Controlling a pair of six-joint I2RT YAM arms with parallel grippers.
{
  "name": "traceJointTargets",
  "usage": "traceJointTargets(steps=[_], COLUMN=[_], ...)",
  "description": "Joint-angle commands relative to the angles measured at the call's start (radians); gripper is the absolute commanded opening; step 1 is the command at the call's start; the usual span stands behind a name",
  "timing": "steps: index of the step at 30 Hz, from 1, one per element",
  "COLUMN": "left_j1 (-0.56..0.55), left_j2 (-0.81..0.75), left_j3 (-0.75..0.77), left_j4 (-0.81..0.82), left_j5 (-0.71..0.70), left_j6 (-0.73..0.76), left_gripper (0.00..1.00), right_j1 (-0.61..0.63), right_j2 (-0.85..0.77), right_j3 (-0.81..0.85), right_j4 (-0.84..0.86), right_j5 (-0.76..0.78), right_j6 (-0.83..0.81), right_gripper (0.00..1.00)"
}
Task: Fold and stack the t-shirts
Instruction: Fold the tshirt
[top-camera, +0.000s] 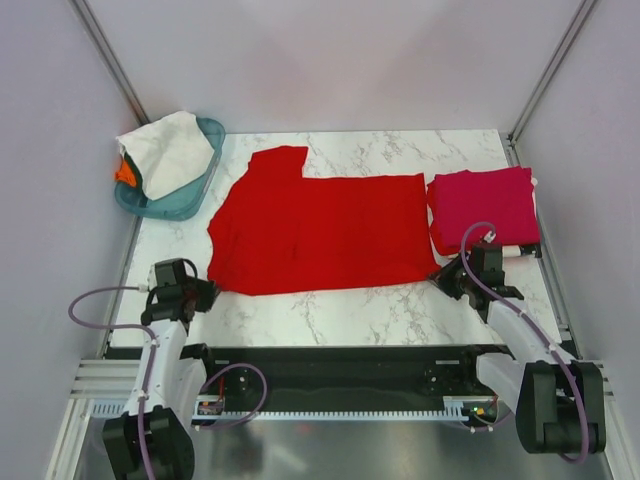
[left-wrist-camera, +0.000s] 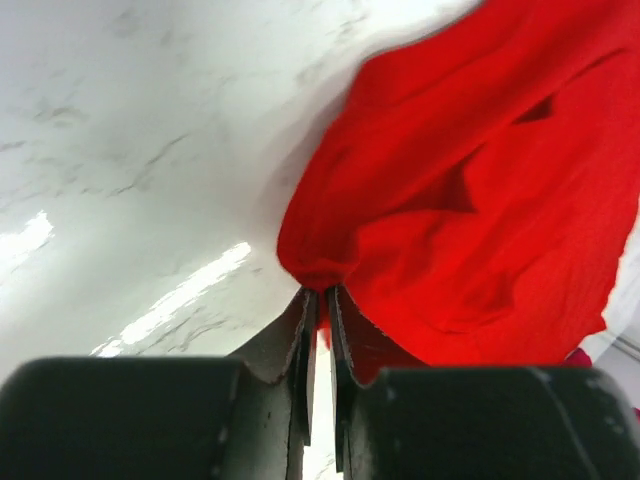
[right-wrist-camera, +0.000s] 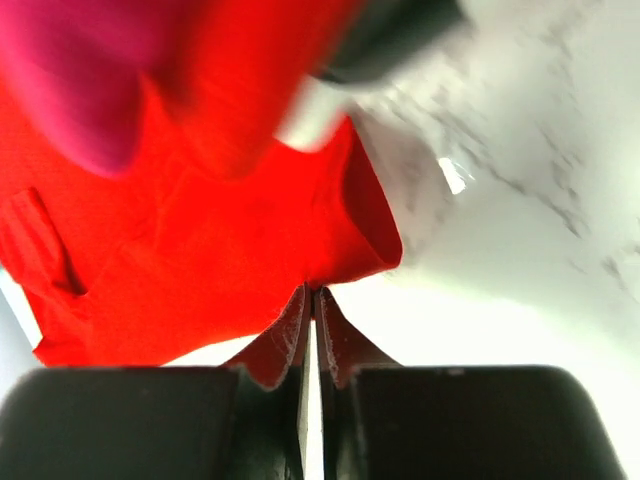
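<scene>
Flat, soft bright red t-shirt (top-camera: 320, 230) on the marble-patterned worktop (top-camera: 350, 310)
The left gripper (left-wrist-camera: 320, 295) and the right gripper (right-wrist-camera: 312, 292) each clamp a bottom corner; a folded crimson-pink t-shirt (top-camera: 483, 205) lies at frame right.

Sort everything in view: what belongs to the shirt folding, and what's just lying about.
Job in hand:
red t-shirt, spread flat
crimson-pink t-shirt, folded
white t-shirt, heaped at back left
left claw and right claw, each pinching a red corner

Lying about:
teal basket under the white one
orange item in it
</scene>
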Motion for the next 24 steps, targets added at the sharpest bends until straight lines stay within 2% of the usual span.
traceJointTargets(steps=[1,4,5,6,7,8,9,13,15,18,21,24], left_j1=[0.007,0.009,0.009,0.007,0.007,0.007,0.007,0.005,0.007,0.005,-0.002,-0.033], left_j2=[-0.037,-0.095,-0.116,-0.157,-0.178,-0.193,-0.211,-0.155,-0.103,0.026,0.140,0.219], left_j3=[-0.013,0.025,0.040,0.068,0.085,0.120,0.138,0.227,0.287,0.364,0.444,0.507], left_j4=[-0.111,-0.194,-0.215,-0.228,-0.240,-0.261,-0.263,-0.262,-0.213,-0.107,-0.009,0.112], left_j5=[-0.024,-0.093,-0.113,-0.130,-0.160,-0.176,-0.188,-0.251,-0.237,-0.126,0.049,0.102], left_j6=[-0.077,-0.059,-0.056,-0.051,-0.037,-0.030,-0.018,0.073,0.164,0.249,0.352,0.360], left_gripper=[0.17,0.32,0.37,0.44,0.60,0.66,0.78,0.81,0.82,0.81,0.77,0.80], right_j1=[0.002,0.002,0.001,0.002,0.002,0.002,0.004,0.007,0.048,0.112,0.218,0.307], right_j2=[-0.072,-0.150,-0.168,-0.185,-0.207,-0.213,-0.219,-0.196,-0.170,-0.109,-0.057,0.012], right_j3=[-0.036,-0.053,-0.056,-0.056,-0.053,-0.049,-0.041,0.049,0.115,0.181,0.269,0.393], right_j4=[-0.043,-0.087,-0.096,-0.110,-0.115,-0.119,-0.133,-0.155,-0.150,-0.144,-0.126,-0.110], right_j5=[0.040,0.086,0.094,0.103,0.106,0.109,0.126,0.167,0.175,0.207,0.284,0.362], right_j6=[0.002,0.010,0.019,0.020,0.020,0.019,0.011,-0.055,-0.101,-0.131,-0.145,-0.171], right_gripper=[0.11,0.15,0.21,0.28,0.38,0.54,0.58,0.60,0.57,0.52,0.51,0.51])
